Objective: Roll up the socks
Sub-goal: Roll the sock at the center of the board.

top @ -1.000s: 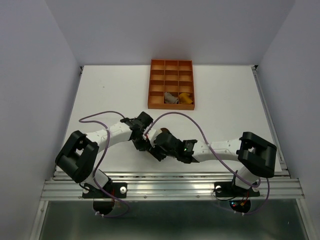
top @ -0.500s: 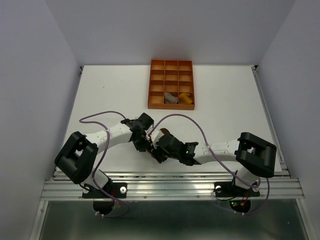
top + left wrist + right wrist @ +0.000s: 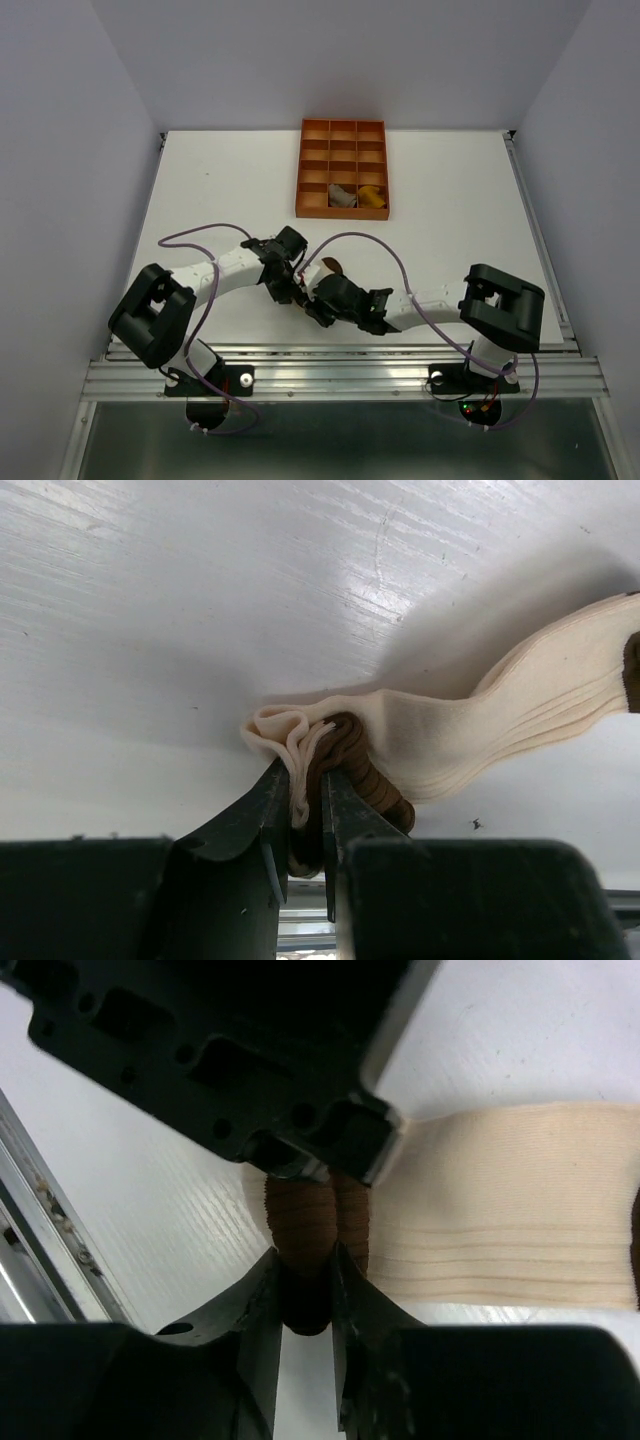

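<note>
The cream sock with brown bands (image 3: 500,715) lies on the white table, its brown end bunched and folded. My left gripper (image 3: 307,775) is shut on that bunch of cream and brown fabric. My right gripper (image 3: 304,1260) faces it from the other side, its jaws pressed on the rolled brown cuff (image 3: 305,1222), with the cream body (image 3: 510,1200) stretching off to the right. From above, the two grippers (image 3: 288,292) (image 3: 318,305) meet near the table's front, and only a brown tip of the sock (image 3: 331,267) shows. Two other socks, a pale one (image 3: 343,197) and a yellow one (image 3: 372,195), sit in the tray.
The orange gridded tray (image 3: 343,140) stands at the back centre of the table. Purple cables loop over both arms. The metal rail (image 3: 340,372) of the table's front edge runs just in front of the grippers.
My right gripper has moved down a little and narrowed its jaws onto the brown cuff. The left gripper has kept its hold and place.
</note>
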